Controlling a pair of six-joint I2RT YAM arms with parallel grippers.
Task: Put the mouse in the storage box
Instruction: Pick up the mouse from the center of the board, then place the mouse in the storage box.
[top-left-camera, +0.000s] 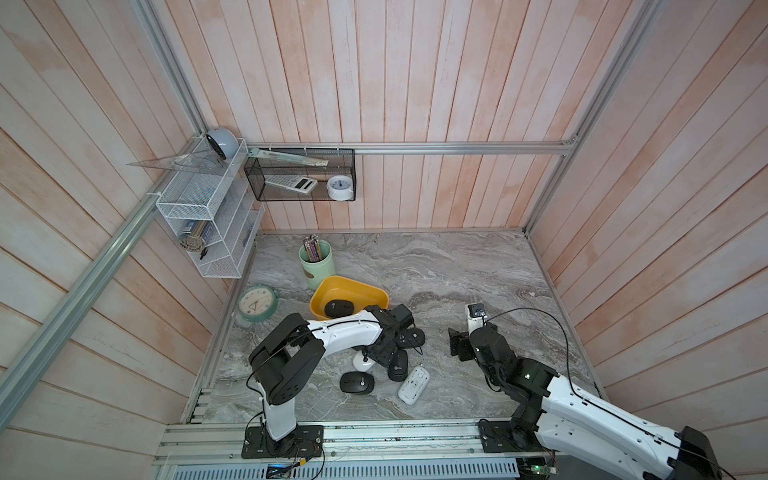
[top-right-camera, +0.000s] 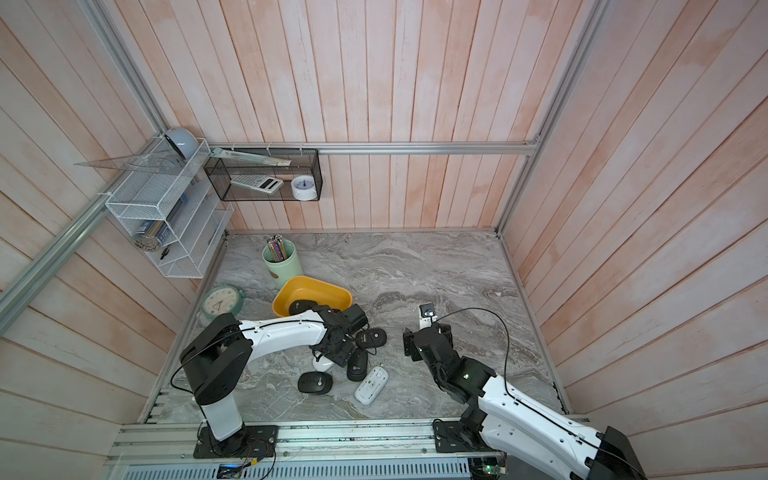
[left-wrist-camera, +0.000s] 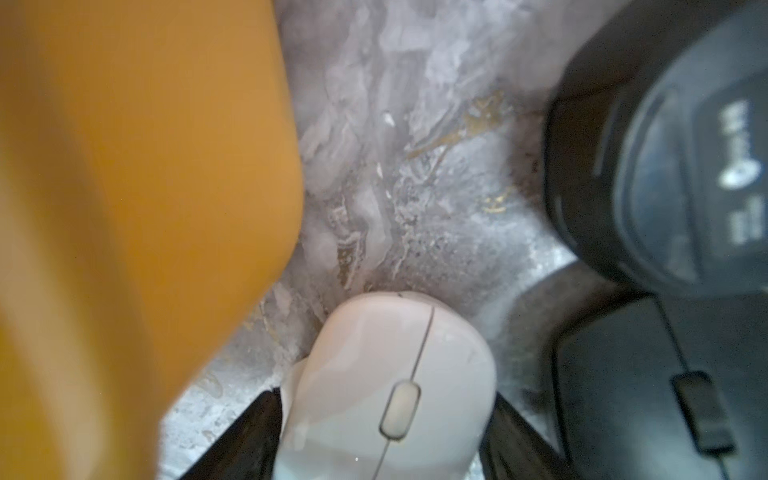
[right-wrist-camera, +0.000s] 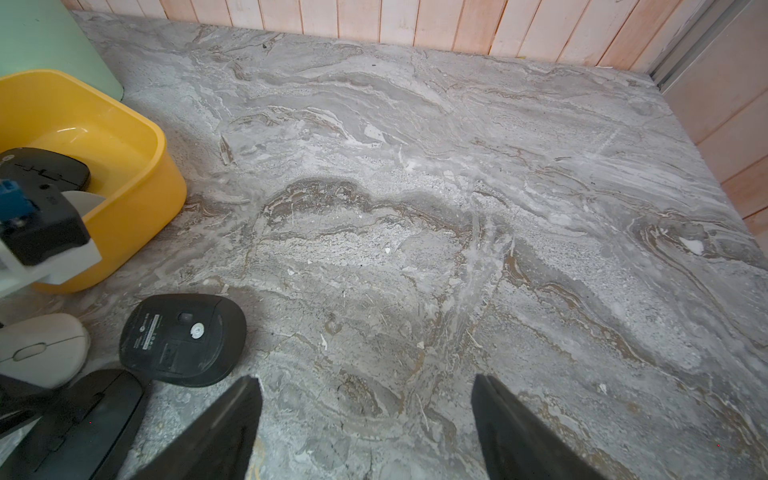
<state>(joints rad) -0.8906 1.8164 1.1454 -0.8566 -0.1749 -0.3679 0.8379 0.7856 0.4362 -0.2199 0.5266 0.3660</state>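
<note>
Marble top: L gripper low, on white mouse

Soft even light, faint shadows. Top views bend at edges; left wrist view's blurry, storage box smeared, mouse soft.

The left gripper is down in the cluster of mice at the near left of the marble table, right over a white mouse. 3 black mice and 1 overturned white mouse lie close around it. Just beyond, the yellow storage box holds 1 black mouse. The right gripper hangs over bare marble to the right.
</note>
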